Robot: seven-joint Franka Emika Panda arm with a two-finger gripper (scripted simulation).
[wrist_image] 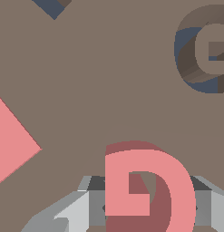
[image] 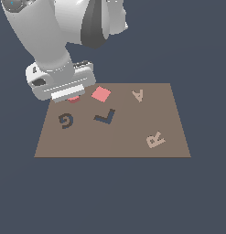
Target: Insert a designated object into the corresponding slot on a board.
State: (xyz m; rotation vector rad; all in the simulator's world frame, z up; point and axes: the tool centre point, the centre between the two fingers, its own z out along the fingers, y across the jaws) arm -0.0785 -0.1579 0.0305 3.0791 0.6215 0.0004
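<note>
The salmon-red G block (wrist_image: pixel 147 181) lies between my gripper's two fingers (wrist_image: pixel 97 204), which press against its sides. In the exterior view my gripper (image: pixel 68 94) is low over the far left corner of the brown board (image: pixel 128 141), and only a sliver of the red block (image: pixel 73 98) shows under it. The dark G-shaped slot (image: pixel 65 120) is empty, on the board a short way nearer the camera than the gripper. It also shows in the wrist view (wrist_image: pixel 195 63), apart from the block.
A plain pink flat square (image: pixel 101 94) lies on the board just to the exterior view's right of the gripper, and shows in the wrist view (wrist_image: pixel 11 145). A dark L-shaped recess (image: pixel 105 116), a pale A (image: pixel 138 95) and a pale R (image: pixel 155 139) are also on the board.
</note>
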